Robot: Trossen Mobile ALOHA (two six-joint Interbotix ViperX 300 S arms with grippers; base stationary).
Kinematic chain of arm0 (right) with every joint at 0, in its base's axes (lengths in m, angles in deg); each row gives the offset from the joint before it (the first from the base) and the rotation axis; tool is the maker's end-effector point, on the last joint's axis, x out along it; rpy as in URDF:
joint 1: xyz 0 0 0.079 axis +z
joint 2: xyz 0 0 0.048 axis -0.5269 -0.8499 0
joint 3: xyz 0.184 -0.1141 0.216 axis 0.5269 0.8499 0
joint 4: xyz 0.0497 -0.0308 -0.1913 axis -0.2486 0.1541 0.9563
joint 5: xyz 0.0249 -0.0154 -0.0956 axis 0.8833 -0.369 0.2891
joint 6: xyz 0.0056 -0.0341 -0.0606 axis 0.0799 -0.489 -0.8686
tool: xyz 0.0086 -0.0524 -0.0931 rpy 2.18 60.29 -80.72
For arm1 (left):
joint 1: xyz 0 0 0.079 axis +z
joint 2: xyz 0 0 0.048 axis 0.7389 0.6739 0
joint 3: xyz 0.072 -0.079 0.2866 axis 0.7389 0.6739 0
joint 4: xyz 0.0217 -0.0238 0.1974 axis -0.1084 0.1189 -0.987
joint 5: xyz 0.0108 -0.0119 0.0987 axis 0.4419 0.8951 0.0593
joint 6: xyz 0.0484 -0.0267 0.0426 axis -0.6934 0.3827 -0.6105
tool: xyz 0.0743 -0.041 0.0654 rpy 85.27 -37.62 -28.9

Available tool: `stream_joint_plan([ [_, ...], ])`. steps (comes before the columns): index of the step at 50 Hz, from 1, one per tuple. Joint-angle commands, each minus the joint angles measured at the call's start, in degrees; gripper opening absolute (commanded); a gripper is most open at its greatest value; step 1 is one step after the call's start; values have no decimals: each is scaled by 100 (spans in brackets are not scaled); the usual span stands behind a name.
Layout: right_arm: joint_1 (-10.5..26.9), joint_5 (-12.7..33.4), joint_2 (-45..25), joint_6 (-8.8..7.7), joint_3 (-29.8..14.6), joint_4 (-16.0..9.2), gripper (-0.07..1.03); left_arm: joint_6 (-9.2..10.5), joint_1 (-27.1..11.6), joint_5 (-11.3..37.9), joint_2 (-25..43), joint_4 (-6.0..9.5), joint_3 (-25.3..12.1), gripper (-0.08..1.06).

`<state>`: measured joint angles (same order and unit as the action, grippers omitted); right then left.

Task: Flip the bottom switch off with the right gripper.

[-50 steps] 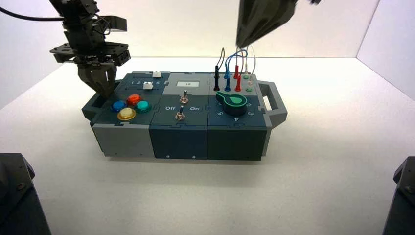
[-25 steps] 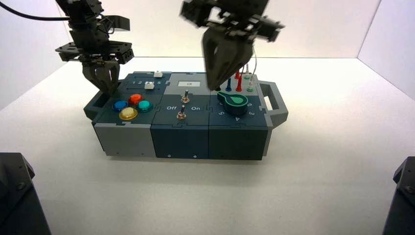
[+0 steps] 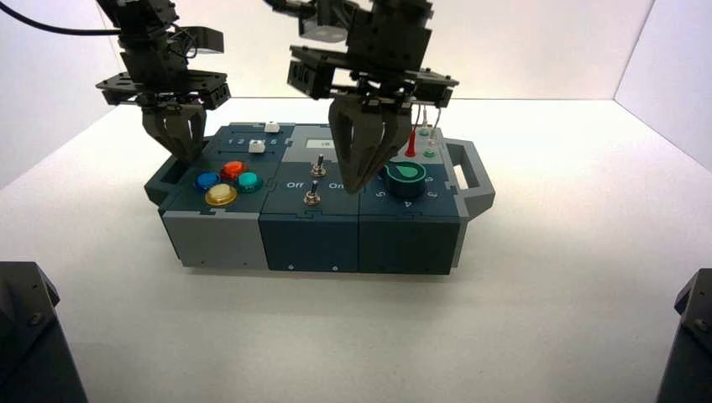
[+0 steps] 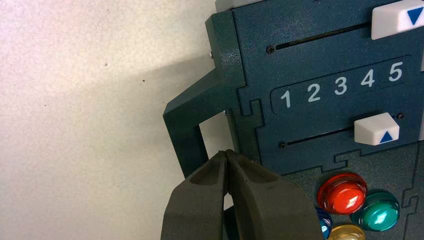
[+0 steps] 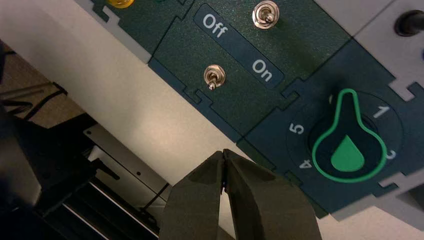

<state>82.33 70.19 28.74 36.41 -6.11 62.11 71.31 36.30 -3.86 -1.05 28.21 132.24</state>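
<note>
A box [image 3: 311,231] stands on a white table [image 3: 546,285]. On its left part sit red [image 3: 229,169], blue [image 3: 204,180], teal [image 3: 246,179] and yellow buttons [image 3: 220,194], with two white sliders [image 3: 256,146] behind them. A green knob [image 3: 406,175] sits on the right part.

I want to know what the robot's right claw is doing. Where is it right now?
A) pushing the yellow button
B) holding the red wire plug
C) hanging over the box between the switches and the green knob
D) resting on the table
C: the right gripper hangs, jaws shut, between the bottom switch and the green knob, touching neither.
</note>
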Motion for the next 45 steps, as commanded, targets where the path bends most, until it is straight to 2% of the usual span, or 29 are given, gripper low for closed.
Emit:
stream_joint_plan([
  [1, 53, 18, -35, -18, -229, -35, -2, -141, 9, -35, 114, -35, 18, -3],
  [19, 62, 114, -404, -26, -598, -35, -2, -193, 9, -18, 193, -26, 9, -3],
  [45, 62, 114, -765, -79, -844, -9, -2, -220, 9, -18, 193, -26, 0, -3],
])
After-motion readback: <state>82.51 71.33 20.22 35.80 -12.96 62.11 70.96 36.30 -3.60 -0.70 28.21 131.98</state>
